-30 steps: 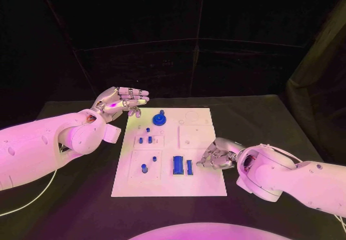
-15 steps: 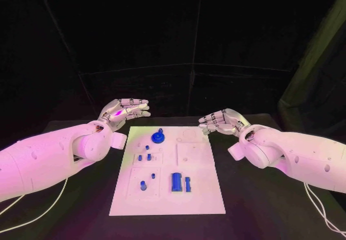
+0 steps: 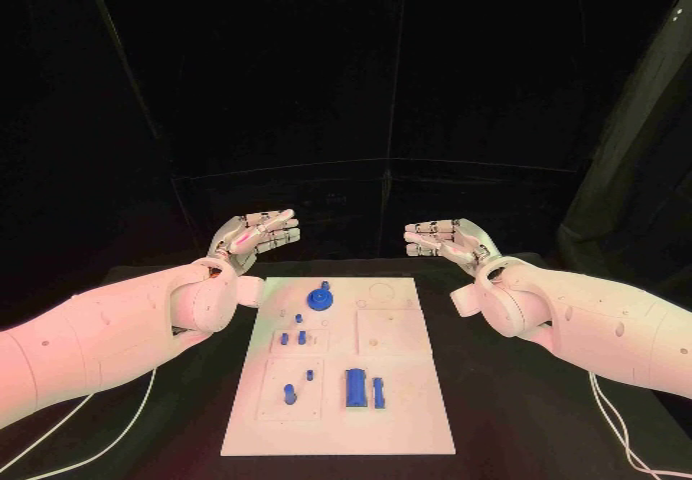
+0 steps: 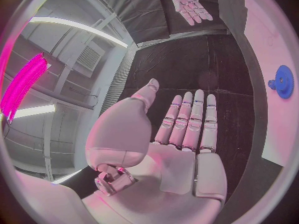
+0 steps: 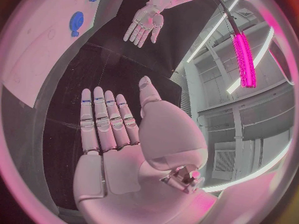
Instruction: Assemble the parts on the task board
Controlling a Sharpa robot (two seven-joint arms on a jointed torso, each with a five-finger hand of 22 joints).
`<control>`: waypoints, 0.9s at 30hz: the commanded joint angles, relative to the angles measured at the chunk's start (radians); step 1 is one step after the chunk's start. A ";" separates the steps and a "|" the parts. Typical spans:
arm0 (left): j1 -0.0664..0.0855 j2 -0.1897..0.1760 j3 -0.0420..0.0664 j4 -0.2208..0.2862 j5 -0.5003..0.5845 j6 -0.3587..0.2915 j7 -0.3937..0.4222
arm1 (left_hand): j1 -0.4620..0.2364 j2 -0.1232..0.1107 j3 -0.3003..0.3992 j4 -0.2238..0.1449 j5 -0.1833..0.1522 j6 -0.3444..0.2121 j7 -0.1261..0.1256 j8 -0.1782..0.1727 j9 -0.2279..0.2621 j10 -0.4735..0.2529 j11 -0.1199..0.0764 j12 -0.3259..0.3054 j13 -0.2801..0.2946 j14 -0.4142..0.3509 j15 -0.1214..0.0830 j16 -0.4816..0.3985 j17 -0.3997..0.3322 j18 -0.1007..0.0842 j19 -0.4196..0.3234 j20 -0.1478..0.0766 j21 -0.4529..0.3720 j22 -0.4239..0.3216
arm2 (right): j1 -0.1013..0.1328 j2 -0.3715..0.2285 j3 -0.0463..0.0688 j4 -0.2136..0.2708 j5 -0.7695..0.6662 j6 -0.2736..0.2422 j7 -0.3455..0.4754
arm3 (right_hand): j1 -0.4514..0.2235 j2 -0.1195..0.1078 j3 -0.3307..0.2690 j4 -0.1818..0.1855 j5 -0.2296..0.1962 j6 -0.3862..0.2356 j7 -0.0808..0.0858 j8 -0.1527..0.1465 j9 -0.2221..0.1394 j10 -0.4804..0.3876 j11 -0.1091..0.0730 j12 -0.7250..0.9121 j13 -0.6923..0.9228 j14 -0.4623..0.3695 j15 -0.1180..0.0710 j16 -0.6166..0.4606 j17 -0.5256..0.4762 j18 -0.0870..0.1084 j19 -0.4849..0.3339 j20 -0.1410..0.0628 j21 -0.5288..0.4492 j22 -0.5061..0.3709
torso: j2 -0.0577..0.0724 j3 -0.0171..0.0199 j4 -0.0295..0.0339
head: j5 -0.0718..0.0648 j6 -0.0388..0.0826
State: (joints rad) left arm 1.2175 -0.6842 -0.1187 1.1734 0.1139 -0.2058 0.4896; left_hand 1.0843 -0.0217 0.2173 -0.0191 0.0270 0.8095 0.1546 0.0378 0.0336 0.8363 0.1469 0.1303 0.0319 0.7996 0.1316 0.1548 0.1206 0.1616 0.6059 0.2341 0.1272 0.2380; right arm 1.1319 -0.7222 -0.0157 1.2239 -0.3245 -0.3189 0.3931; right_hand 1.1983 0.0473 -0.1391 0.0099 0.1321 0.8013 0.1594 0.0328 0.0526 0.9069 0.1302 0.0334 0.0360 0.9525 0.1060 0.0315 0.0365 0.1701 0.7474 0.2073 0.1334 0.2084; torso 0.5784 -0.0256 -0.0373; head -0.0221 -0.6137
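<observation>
The white task board [image 3: 404, 400] lies in the middle of the black table. On it are a blue gear-shaped part [image 3: 320, 298] near the far edge, small blue pegs [image 3: 293, 338] left of centre, and taller blue blocks [image 3: 355, 387] nearer the front. My left hand [image 3: 257, 236] is raised above the table's far left, fingers straight and apart, holding nothing. My right hand [image 3: 450, 240] is raised at the far right, also flat with nothing in it. In the left wrist view my left hand [image 4: 187, 129] is flat, with the gear [image 4: 283, 81] and my right hand [image 4: 191, 2] beyond.
Black table surface [image 3: 173, 420] surrounds the board on all sides. A white cable [image 3: 87, 425] trails below my left arm, another cable [image 3: 617, 420] below my right arm. Black curtains close off the back.
My right hand has left the blue blocks at the board's front, moved to the far right and opened flat. My left hand has straightened its fingers. The camera has tilted upward.
</observation>
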 commanded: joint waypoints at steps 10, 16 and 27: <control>-0.074 -0.042 0.053 0.178 -0.053 -0.254 0.014 | -0.580 0.022 -0.117 0.019 -0.027 -0.433 -0.083 -0.038 -0.034 -0.448 -0.147 -0.130 -0.032 -0.428 -0.132 -0.082 -0.121 -0.075 -0.324 -0.126 -0.127 -0.127 | -0.045 -0.032 0.009 0.194 0.183 -0.256 0.071 | -0.629 -0.047 0.139 -0.010 -0.132 -0.421 -0.084 -0.033 -0.053 -0.476 -0.130 -0.033 -0.036 -0.500 -0.106 -0.031 -0.036 -0.084 -0.393 -0.109 -0.133 -0.109 | -0.034 0.0256 0.0373 | 0.022 0.014; -0.129 -0.074 0.092 0.307 -0.089 -0.437 0.024 | -0.689 0.022 -0.138 0.019 -0.027 -0.515 -0.155 -0.038 -0.034 -0.532 -0.147 -0.130 -0.032 -0.508 -0.132 -0.155 -0.121 -0.086 -0.385 -0.149 -0.127 -0.151 | -0.071 -0.050 0.014 0.302 0.283 -0.395 0.111 | -0.759 -0.047 0.139 -0.010 -0.132 -0.508 -0.159 -0.033 -0.053 -0.575 -0.130 -0.033 -0.036 -0.604 -0.106 -0.031 -0.036 -0.100 -0.473 -0.131 -0.133 -0.132 | -0.034 0.0256 0.0373 | 0.022 0.014; -0.167 -0.096 0.119 0.397 -0.114 -0.564 0.030 | -0.828 0.022 -0.217 0.019 -0.027 -0.618 -0.155 -0.038 -0.034 -0.638 -0.147 -0.130 -0.032 -0.611 -0.132 -0.155 -0.121 -0.162 -0.464 -0.234 -0.127 -0.238 | -0.082 -0.058 0.016 0.346 0.324 -0.451 0.127 | -0.913 -0.047 0.139 -0.010 -0.132 -0.610 -0.159 -0.033 -0.053 -0.690 -0.130 -0.033 -0.036 -0.726 -0.106 -0.031 -0.036 -0.170 -0.568 -0.207 -0.133 -0.208 | -0.034 0.0256 0.0373 | 0.022 0.014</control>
State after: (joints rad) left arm 1.0488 -0.7792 -0.0023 1.5656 0.0305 -0.6953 0.4968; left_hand 0.3429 0.0001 0.0303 0.0000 0.0037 0.2557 0.0075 0.0039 0.0012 0.2638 0.0058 0.0065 0.0012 0.2529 0.0037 0.0110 0.0034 0.0376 0.1903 0.0375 0.0080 0.0393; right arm 1.0480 -0.7796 -0.0012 1.5668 -0.0340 -0.7218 0.4889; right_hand 0.3829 0.0006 -0.0110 -0.0004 0.0094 0.2559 0.0080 0.0038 0.0015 0.2898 0.0036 0.0072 0.0016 0.3043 0.0016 0.0044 0.0013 0.0298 0.2401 0.0246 0.0075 0.0248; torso 0.5443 -0.0001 -0.0001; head 0.0002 -0.5999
